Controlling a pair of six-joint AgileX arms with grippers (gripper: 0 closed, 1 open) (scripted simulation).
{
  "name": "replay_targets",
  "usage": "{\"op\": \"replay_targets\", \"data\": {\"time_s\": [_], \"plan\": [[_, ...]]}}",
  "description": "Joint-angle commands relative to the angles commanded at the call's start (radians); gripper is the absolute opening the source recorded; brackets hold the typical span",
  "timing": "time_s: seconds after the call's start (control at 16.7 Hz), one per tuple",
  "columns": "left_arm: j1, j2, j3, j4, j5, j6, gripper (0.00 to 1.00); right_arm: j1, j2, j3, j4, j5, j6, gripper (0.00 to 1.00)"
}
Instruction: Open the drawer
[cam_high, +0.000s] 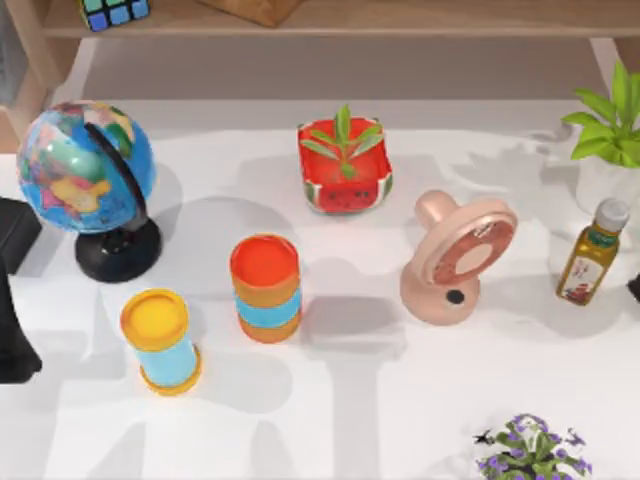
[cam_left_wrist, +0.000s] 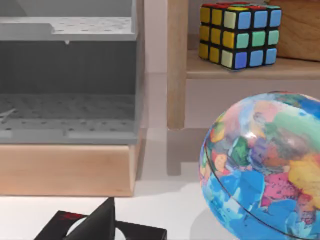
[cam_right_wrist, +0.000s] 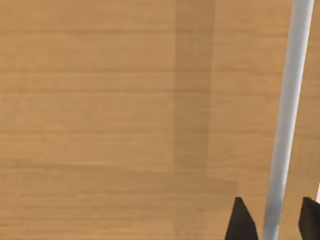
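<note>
Two dark fingertips of the right gripper (cam_right_wrist: 272, 220) straddle a slim, pale-grey metal bar handle (cam_right_wrist: 290, 115) in the right wrist view, one tip on each side, the jaws narrow around the bar but not visibly pressing it. Behind the handle spreads the light-brown wooden drawer front (cam_right_wrist: 110, 110), its grain running across the panel, very close to the camera.

The step in hand appears to be securing the handle. Done well, it calls for closing squarely on the bar, then drawing straight back from the panel; a skewed pull could let the thin bar slip from between the tips.

The left gripper (cam_left_wrist: 100, 225), a dark wedge low in the left wrist view, hangs parked near the table's left edge beside the blue multicoloured globe on a black stand (cam_high: 88, 170); whether it is open cannot be told.

The white tabletop (cam_high: 400, 400) carries a red watermelon-patterned planter (cam_high: 345, 175), an orange-and-blue stacked cylinder (cam_high: 265, 288), a yellow-lidded blue cylinder (cam_high: 160, 340), a pink ring-shaped fan (cam_high: 458, 258) and a small amber oil bottle (cam_high: 592, 252). A colourful puzzle cube (cam_left_wrist: 239, 34) sits on a wooden shelf (cam_left_wrist: 240, 70) behind.
</note>
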Motion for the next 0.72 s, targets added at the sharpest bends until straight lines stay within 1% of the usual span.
{"op": "replay_targets", "data": {"time_s": [0.36,0.42,0.72], "plan": [[0.000,0.000,0.000,0.000,0.000,0.000,1.00,0.000,0.000,0.000,0.000,0.000,0.000,0.98],[0.000,0.000,0.000,0.000,0.000,0.000,1.00,0.000,0.000,0.000,0.000,0.000,0.000,1.00],[0.000,0.000,0.000,0.000,0.000,0.000,1.00,0.000,0.000,0.000,0.000,0.000,0.000,1.00]]}}
